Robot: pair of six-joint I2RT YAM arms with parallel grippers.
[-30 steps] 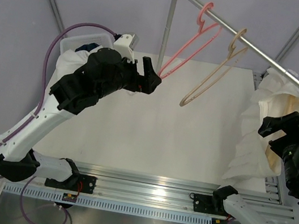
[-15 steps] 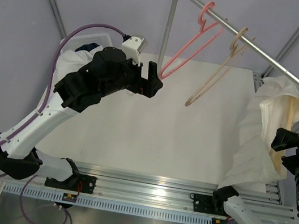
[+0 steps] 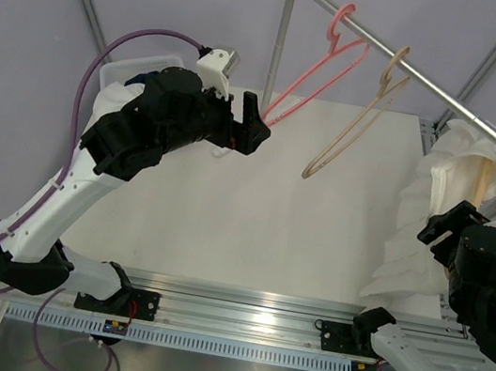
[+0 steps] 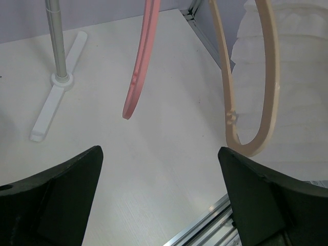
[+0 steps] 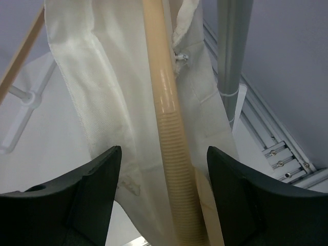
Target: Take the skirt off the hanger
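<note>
Over on the right: white skirt (image 3: 412, 232), draped on a tan hanger (image 5: 166, 133), hooked at the right end of the metal rail (image 3: 419, 75). Falls in soft folds toward the table (image 3: 251, 224).

Right gripper (image 5: 163, 154) right up at the skirt, spread wide open. In the right wrist view, has the hanger's bar running down through the gap, with one black finger (image 5: 92, 195) off to each side. White cloth just beside and behind the bar. No squeeze on the bar or the cloth, so holds nothing.

Left gripper (image 4: 159, 154) well apart from the skirt, up over the left part of the table. Also spread wide open, with nothing in it. Points toward a bare pink hanger (image 4: 141, 66) and, just beside that, a second tan hanger (image 4: 271, 77), bare too. Both hooked on the same rail, between the upright pole (image 4: 56, 41) and the skirt.
</note>
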